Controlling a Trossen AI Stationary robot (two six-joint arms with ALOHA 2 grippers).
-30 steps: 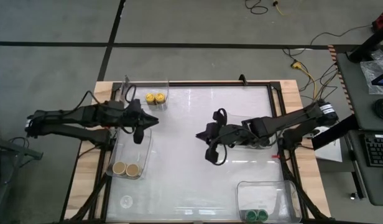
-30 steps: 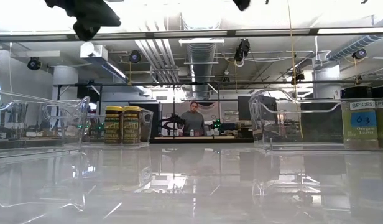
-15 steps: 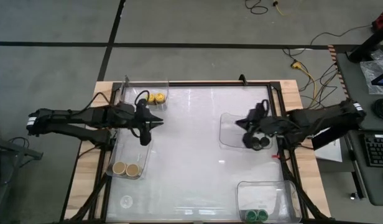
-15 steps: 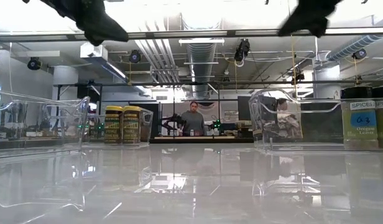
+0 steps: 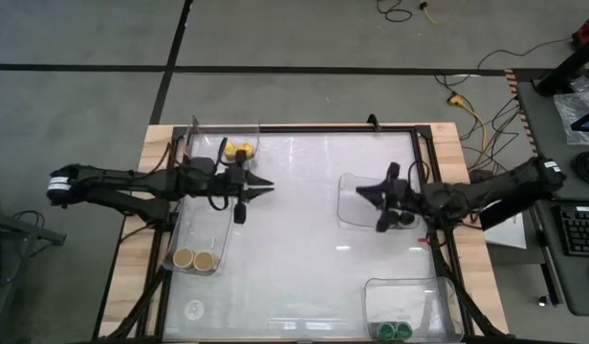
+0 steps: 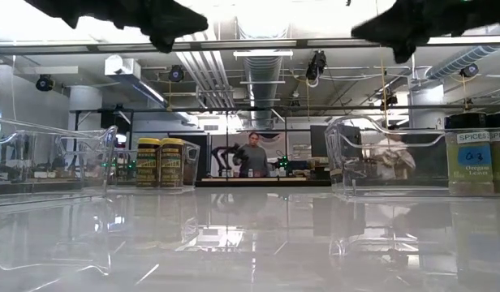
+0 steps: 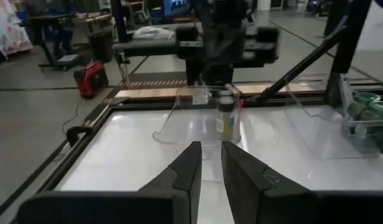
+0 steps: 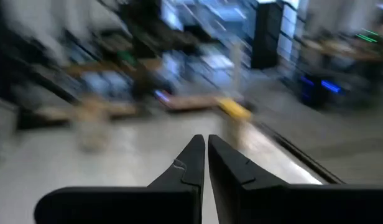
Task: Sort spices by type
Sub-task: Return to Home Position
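Observation:
Spice jars stand in clear trays: two yellow-lidded ones [image 5: 239, 150] at the far left, two tan-lidded ones [image 5: 197, 259] at the near left, black-lidded ones [image 5: 404, 218] at the right, green-lidded ones [image 5: 395, 330] at the near right. My left gripper [image 5: 269, 188] hangs slightly open above the table left of centre, pointing level toward the right edge, with nothing between its fingers [image 7: 193, 163]. My right gripper [image 5: 361, 190] hangs shut over the black-lidded jars' tray [image 5: 350, 205], pointing toward the left edge, and holds nothing.
The glossy white table top [image 5: 304, 239] lies bare between the two grippers and toward the near edge. A dark frame [image 5: 433, 182] borders the table. In the low view a person [image 6: 252, 156] stands far off in the room behind the table.
My left gripper has gone toward the table's right edge, out past the left trays, and has rolled and levelled out. My right gripper has drawn back from the table's middle toward the right edge and sunk a little, uncovering the tray with the black-lidded jars. The left stays slightly open, the right shut.

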